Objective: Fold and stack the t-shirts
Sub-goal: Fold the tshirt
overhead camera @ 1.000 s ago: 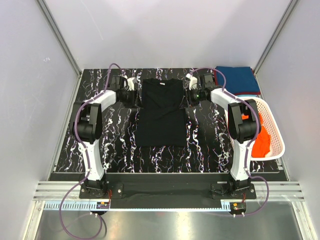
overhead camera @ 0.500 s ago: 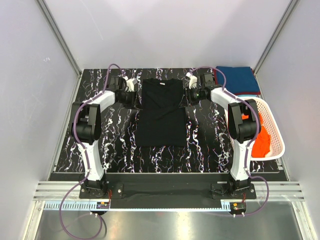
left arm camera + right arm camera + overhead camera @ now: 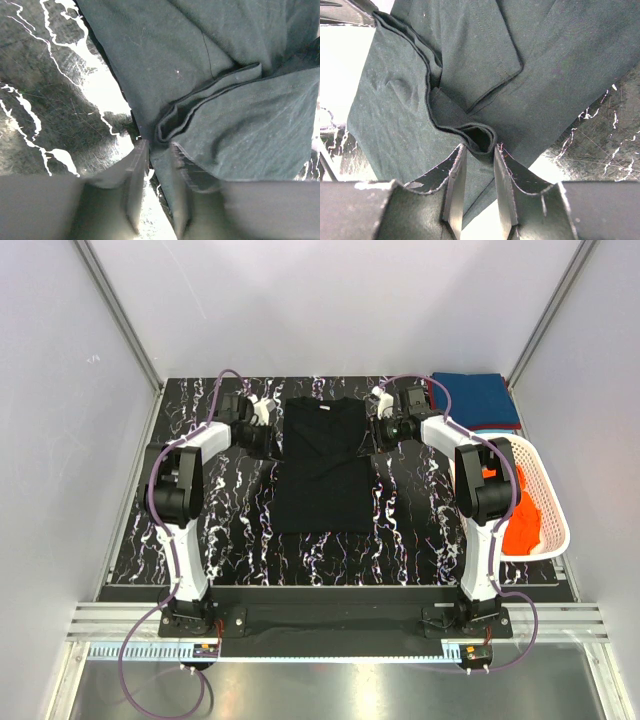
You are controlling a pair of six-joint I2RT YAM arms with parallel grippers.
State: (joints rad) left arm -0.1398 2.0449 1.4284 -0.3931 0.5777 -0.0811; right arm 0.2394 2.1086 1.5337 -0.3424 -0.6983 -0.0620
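Movement on the left: from above, the left gripper (image 3: 268, 436) has edged in against the black t-shirt (image 3: 322, 465), which lies flat mid-tabletop toward the far edge, and its jaws have been narrowing. Right gripper (image 3: 378, 430) hasn't budged at the opposite side edge, so both sides look about set for the next fold. Both arms reach far and low, wrists turned inward.

Left wrist view: fingers (image 3: 136, 167) straddle the shirt's doubled edge with a slim gap left; clamped or not, can't tell.

Right wrist view: the pincer is partly open yet pinching a rolled fold of black cloth.

Teal-blue t-shirt (image 3: 475, 398) waits folded in the far right corner.
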